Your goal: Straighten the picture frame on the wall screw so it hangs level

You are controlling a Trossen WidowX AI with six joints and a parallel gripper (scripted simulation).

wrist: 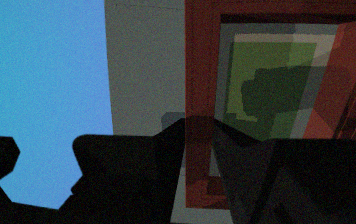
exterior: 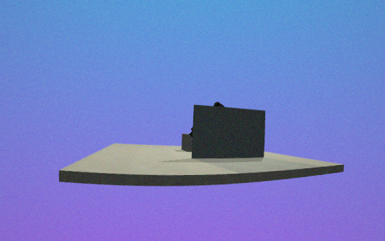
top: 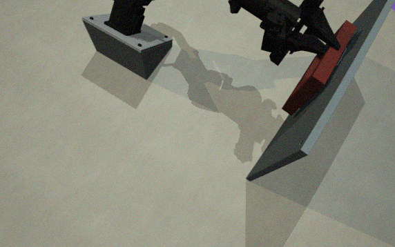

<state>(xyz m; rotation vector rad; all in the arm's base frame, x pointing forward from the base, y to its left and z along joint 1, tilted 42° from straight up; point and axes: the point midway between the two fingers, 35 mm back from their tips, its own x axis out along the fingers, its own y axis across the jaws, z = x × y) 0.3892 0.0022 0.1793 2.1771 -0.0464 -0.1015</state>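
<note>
The red picture frame (top: 331, 67) (wrist: 200, 60) is against the front of the grey wall panel (top: 276, 148) (exterior: 229, 134) (wrist: 145, 65). In the wrist view its side bar runs nearly upright, with a green picture (wrist: 272, 52) inside. My black gripper (top: 332, 51) (wrist: 200, 121) is shut on that side bar, one finger on each side of it. The screw and the notched strip are hidden behind the frame. The frame is hidden by the panel in the exterior view. I cannot tell from these views whether it is level.
The arm's base block (top: 119, 46) (exterior: 186, 143) stands on the pale floor slab (top: 103, 172) (exterior: 128, 161), on the same side of the panel as the frame. The panel's near lower corner reaches toward the front in the top view. Shadows of the arm and panel lie across the slab.
</note>
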